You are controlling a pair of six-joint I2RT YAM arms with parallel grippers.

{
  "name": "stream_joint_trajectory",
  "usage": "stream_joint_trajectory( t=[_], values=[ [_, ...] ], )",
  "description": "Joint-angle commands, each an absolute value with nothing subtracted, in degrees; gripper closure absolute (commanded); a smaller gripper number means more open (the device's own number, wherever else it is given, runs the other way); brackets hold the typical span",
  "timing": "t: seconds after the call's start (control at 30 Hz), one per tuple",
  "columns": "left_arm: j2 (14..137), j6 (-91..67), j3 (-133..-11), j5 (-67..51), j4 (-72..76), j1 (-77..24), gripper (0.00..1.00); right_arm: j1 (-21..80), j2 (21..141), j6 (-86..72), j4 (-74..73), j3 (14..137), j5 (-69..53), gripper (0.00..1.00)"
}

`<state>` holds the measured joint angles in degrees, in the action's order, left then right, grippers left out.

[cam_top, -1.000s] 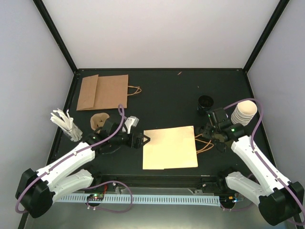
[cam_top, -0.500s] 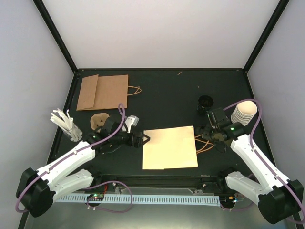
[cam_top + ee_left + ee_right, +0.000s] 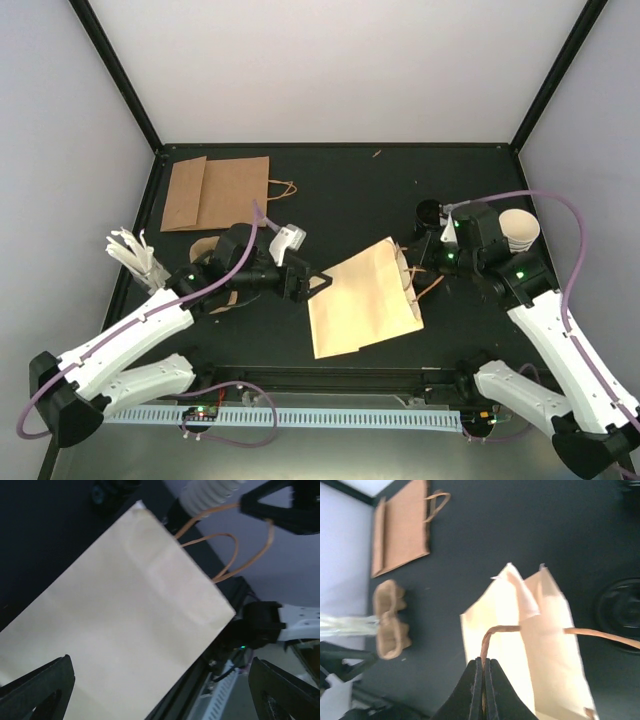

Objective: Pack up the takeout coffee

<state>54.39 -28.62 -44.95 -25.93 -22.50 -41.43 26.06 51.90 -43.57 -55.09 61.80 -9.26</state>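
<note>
Bench: dark and matte, filling the middle of the top view, with light walls around it.

Cream paper bag: in the centre of the top view, skewed. Its mouth end and loop handles point to the upper right, and its closed end points to the lower left. The mouth end looks raised off the bench.

Right gripper: its fingers are pressed together on one tan handle loop of the cream paper bag. In its own wrist view the handle runs up out of the closed tips, with the bag's mouth edges just beyond. In the top view it sits at the bag's upper right corner.

Left gripper: its fingers are spread wide apart and hold nothing. It sits at the bag's left edge, centre left in the top view. In its wrist view the bag's flat side fills the space between the two finger tips. I cannot tell whether it touches the bag.

Paper cups: a cream-white nested stack at the right of the top view, on the bench just beyond the right arm and well apart from the bag's mouth.

Black lids: a small round dark stack to the left of the cups.

Brown paper bag: lying flat at the upper left.

Pulp cup carrier: at the left of the right wrist view, below the brown bag.
</note>
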Motion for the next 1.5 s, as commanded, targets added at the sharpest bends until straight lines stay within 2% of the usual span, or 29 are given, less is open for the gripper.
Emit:
stream_joint_trajectory(
  t=[0.0, 0.23, 0.53, 1.0, 1.2, 1.3, 1.33, 1.4, 1.43, 1.47],
  values=[
    [55.91, -29.97, -52.56, -27.45, -22.49, -45.41, 0.03, 30.65, 52.51, -49.44, -48.83, 65.28, -14.04, 0.99],
    [60.72, -29.80, -60.40, -24.86, -21.53, -50.59, 0.09, 35.85, 55.26, -52.66, -43.70, 69.61, -12.29, 0.99],
    [65.66, -30.17, -62.82, -19.81, -17.17, -56.18, 0.19, 37.82, 56.68, -55.17, -38.32, 71.38, -12.58, 0.99],
    [70.85, -28.52, -67.32, -14.73, -13.60, -57.57, 0.38, 39.79, 56.95, -57.21, -35.69, 71.46, -14.54, 0.99],
    [73.01, -28.09, -69.51, -14.54, -13.50, -57.56, 0.42, 40.61, 57.12, -58.27, -34.24, 70.95, -15.43, 0.99],
    [74.71, -28.12, -70.32, -14.68, -13.45, -57.57, 0.54, 41.57, 57.27, -58.62, -33.81, 70.84, -15.06, 0.99],
    [74.93, -28.09, -70.50, -14.63, -13.51, -57.57, 0.63, 41.68, 57.34, -58.65, -33.78, 70.86, -14.91, 0.99],
    [75.01, -28.16, -70.64, -14.33, -13.89, -57.57, 0.88, 41.83, 57.28, -58.48, -34.03, 70.92, -14.43, 0.99],
    [74.87, -28.29, -70.74, -14.06, -14.22, -57.57, 0.97, 41.84, 57.24, -58.14, -34.24, 70.99, -13.90, 0.98],
    [74.70, -28.35, -70.61, -13.92, -14.62, -57.57, 0.98, 41.84, 57.04, -57.71, -34.50, 71.08, -13.22, 0.94]
  ],
)
